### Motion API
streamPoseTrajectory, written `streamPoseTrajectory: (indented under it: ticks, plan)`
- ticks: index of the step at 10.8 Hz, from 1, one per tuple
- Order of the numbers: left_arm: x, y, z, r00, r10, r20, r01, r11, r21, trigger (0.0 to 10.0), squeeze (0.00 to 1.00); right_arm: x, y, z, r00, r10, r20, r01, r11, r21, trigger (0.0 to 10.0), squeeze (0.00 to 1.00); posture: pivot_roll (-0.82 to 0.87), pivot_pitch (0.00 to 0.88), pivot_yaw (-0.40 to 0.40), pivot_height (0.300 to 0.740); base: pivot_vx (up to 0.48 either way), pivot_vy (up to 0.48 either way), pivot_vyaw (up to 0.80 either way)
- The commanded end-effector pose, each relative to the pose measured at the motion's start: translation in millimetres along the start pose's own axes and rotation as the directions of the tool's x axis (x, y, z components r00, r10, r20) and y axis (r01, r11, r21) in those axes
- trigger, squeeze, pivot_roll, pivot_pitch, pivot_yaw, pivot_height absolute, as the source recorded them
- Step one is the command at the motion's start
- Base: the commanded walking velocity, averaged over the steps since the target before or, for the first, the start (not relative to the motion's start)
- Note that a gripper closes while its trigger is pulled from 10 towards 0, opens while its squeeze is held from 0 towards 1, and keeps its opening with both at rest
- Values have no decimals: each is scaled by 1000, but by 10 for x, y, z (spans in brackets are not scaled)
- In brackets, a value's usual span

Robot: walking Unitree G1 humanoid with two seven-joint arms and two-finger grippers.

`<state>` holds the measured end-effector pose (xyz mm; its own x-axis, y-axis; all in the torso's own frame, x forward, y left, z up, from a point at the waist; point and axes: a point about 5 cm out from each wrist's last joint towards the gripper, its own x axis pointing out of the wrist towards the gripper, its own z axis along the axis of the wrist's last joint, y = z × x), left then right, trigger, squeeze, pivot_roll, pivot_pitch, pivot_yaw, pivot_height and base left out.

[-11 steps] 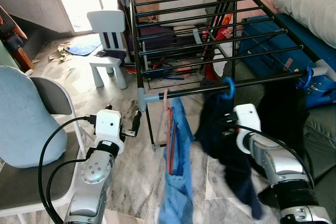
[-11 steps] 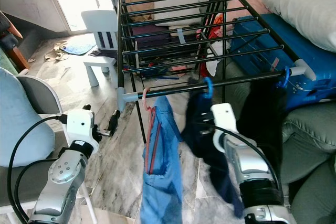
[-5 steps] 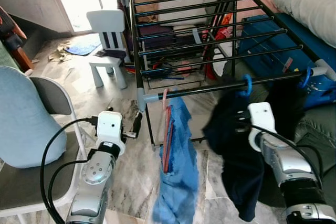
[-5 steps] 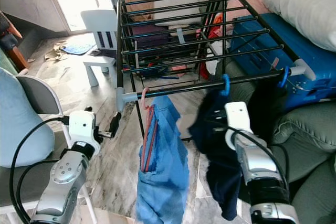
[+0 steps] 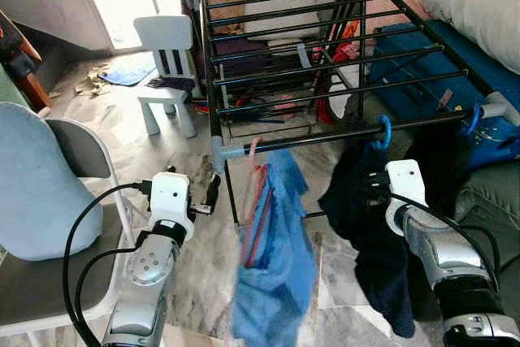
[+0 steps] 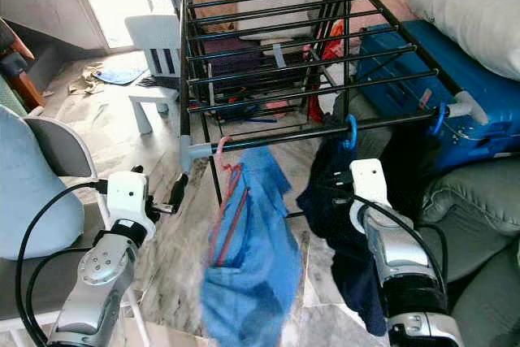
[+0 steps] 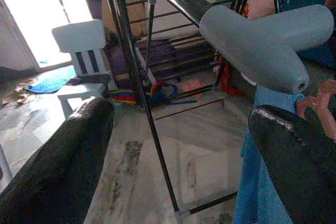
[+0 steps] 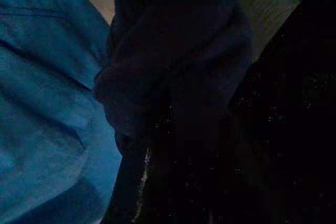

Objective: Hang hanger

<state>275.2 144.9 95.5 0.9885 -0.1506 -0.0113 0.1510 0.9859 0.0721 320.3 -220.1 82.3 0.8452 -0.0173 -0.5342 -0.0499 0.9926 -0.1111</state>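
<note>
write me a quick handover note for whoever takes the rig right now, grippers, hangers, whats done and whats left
Left gripper: open, holding nothing, hovering near the rack's grey corner joint.
Right gripper: buried in the dark garment; grip cannot be made out.
Blue hanger with the dark garment is hooked on the front rail. Pink hanger with the blue garment also hangs there, nearer the corner.
Done: the hook looks to be over the rail.
Left: free the right gripper from the cloth, check the hanger stays put.

No legible text, labels, brands or numbers anywhere.
</note>
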Motion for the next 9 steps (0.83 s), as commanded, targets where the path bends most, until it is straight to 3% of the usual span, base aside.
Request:
streamPoseTrajectory:
  ticks: [1, 5, 9]
  plan:
    - [12, 26, -3, 1000, 5, -9, -5, 1000, 10, 10000, 0, 2, 23, 20, 1000, 9, 16, -9, 1000, 15, 10000, 1000, -210, 0, 85, 740, 0, 0, 0]
    - [2, 26, -8, 1000, 26, -14, -26, 999, 22, 10000, 0, -74, -28, 85, 995, -42, 91, 43, 999, -14, 10000, 1000, -214, 0, 85, 740, 0, 0, 0]
    - [-136, 74, -12, 996, 82, -33, -81, 996, 34, 10000, 0, -273, 31, 139, 979, -77, 190, 82, 996, -20, 10000, 1000, -214, 0, 91, 740, 0, 0, 0]
